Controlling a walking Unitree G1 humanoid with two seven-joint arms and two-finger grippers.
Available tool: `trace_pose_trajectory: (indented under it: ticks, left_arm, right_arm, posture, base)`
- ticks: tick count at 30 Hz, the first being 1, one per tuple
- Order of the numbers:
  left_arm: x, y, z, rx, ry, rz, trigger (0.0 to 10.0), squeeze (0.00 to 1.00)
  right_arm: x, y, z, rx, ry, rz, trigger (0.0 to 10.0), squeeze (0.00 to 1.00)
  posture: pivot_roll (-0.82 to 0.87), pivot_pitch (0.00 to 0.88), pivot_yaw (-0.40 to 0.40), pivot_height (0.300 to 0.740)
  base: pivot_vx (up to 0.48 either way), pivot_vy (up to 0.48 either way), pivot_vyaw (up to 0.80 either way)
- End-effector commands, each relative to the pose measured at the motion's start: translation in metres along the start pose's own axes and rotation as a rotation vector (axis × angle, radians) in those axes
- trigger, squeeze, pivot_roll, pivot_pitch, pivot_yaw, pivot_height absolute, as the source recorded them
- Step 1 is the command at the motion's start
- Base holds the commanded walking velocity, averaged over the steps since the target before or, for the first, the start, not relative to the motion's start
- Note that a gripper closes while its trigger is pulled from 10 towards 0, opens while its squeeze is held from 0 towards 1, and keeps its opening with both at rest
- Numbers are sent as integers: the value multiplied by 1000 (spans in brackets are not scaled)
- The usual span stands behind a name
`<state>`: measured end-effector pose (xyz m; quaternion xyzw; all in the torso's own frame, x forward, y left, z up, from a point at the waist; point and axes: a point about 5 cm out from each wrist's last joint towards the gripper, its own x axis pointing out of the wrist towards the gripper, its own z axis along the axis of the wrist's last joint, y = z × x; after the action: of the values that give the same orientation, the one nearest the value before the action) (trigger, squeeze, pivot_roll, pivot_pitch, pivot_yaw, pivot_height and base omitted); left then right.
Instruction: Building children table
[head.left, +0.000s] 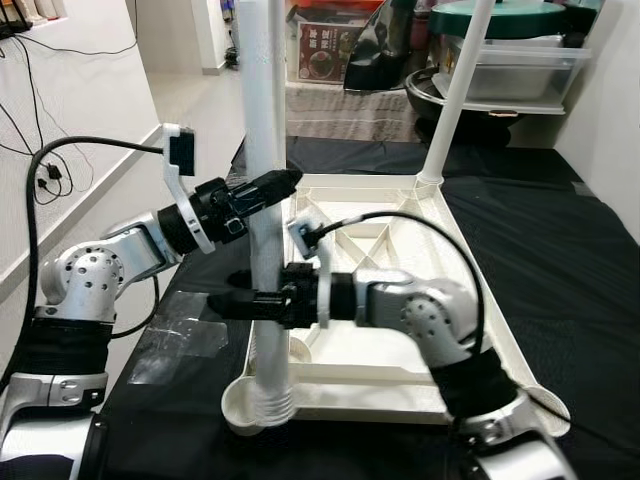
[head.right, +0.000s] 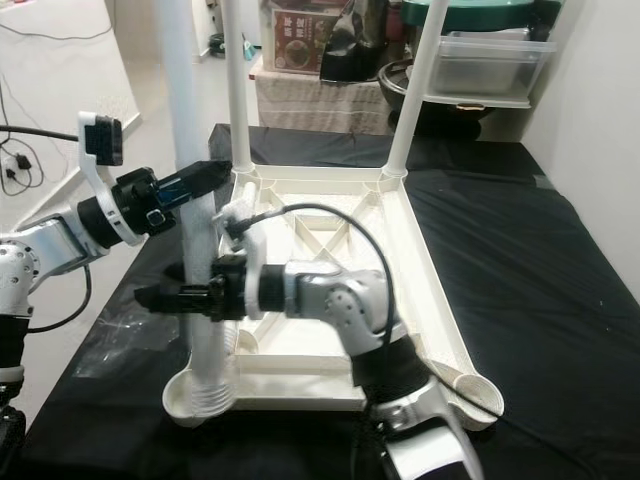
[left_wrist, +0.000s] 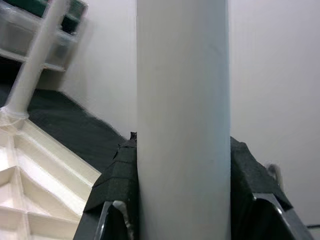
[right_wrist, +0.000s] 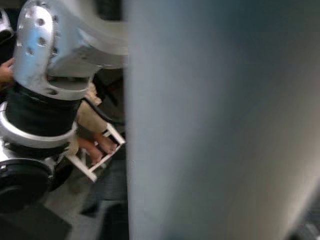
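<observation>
Left claw (head.left: 285, 182) & right claw (head.left: 235, 305) clamped on table leg (head.left: 266, 200), upright at tabletop (head.left: 400, 290) corner

the table leg (head.left: 265, 150) is seen as plain white, with a ribbed white collar at its foot. the upturned tabletop (head.left: 400, 370) is cream-white, its underside marked by a pattern of raised ribs in triangles. the cloth (head.left: 560, 290) beneath it is flat black. the left gripper (head.left: 268, 188) and right gripper (head.left: 232, 305) are black at the fingers, on silver arms wrapped in black cuffs. the floor is pale grey and the wall white. a storage box (head.left: 520, 70) is shown as clear plastic under a dark green lid (head.left: 500, 15). a carton (head.left: 330, 45) is printed in red and dark brown.
</observation>
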<state>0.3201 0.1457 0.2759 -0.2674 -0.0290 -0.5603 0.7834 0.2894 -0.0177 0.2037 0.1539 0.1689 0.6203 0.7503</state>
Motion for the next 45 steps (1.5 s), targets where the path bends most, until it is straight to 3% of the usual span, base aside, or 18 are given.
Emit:
trace_pose_trajectory:
  ticks: [1,8,12,13,22,23,27,28,31,32,33,34,35,36,37,39,40,45]
  left_arm:
    - [4,-1,3,15,-1,-7,10000,0]
    - [4,0,4,16,-3,-9,10000,0]
    - [1,0,1,74,-2,-1,10000,0]
    - [-2,-2,0,113,-17,8,10000,1000]
    - [-17,-8,13,180,-106,49,10000,1000]
    - [-38,-8,27,238,-203,172,10000,1000]
    - [-58,-10,34,304,-256,286,10000,1000]
    - [-68,-13,28,397,-201,363,10000,855]
    - [-73,-14,21,481,-121,416,10000,855]
    - [-82,6,-3,598,116,578,10000,0]
    - [-82,6,-3,598,116,578,10000,0]
    - [-93,21,-25,686,304,688,10000,0]
    - [-93,21,-25,686,304,688,10000,0]
    - [-98,26,-44,720,417,700,10000,0]
    - [-93,22,-56,700,436,642,10000,0]
    - [-93,22,-56,700,436,642,10000,0]
    - [-85,17,-61,625,394,575,10000,0]
    - [-82,20,-72,580,443,518,10000,0]
  right_arm:
    - [6,6,-1,-31,12,11,0,0]
    - [6,4,-1,-38,7,-12,0,0]
    - [-3,-7,16,-40,-87,-101,0,0]
    - [-10,-13,26,-40,-144,-144,0,0]
    - [-32,-30,39,-35,-248,-269,0,0]
    - [-58,-49,47,-31,-349,-418,0,0]
    - [-80,-62,54,-40,-433,-556,0,0]
    - [-93,-70,59,-60,-477,-649,0,0]
    - [-100,-73,63,-69,-505,-704,0,0]
    - [-108,-80,67,-143,-508,-804,0,0]
    - [-108,-80,67,-143,-508,-804,0,0]
    - [-113,-85,71,-178,-521,-873,0,0]
    - [-113,-85,71,-178,-521,-873,0,0]
    - [-113,-85,75,-177,-552,-884,0,0]
    - [-106,-80,79,-222,-557,-846,0,0]
    - [-106,-80,79,-222,-557,-846,0,0]
    - [-95,-70,82,-294,-550,-758,0,0]
    - [-76,-51,87,-389,-558,-598,0,0]
  posture:
    - [-68,0,1,740]
    - [-70,0,-1,740]
    - [-68,0,-10,740]
    - [-67,0,-13,740]
    - [-59,0,-23,740]
    - [-52,0,-34,740]
    - [-56,0,-34,740]
    - [-50,0,-39,740]
    - [-50,0,-39,740]
    - [-23,0,-58,740]
    - [-23,0,-58,740]
    - [-18,0,-65,740]
    - [-18,0,-65,740]
    - [-20,0,-64,740]
    - [-20,0,-61,740]
    - [-20,0,-61,740]
    - [-17,0,-60,740]
    - [-34,0,-42,740]
  base:
    - [0,0,0]
    - [0,0,0]
    - [0,0,0]
    - [0,0,0]
    - [0,0,0]
    - [0,0,0]
    - [0,0,0]
    - [0,0,0]
    - [0,0,0]
    - [0,0,0]
    - [0,0,0]
    - [0,0,0]
    - [0,0,0]
    - [0,0,0]
    - [0,0,0]
    - [0,0,0]
    - [0,0,0]
    - [0,0,0]
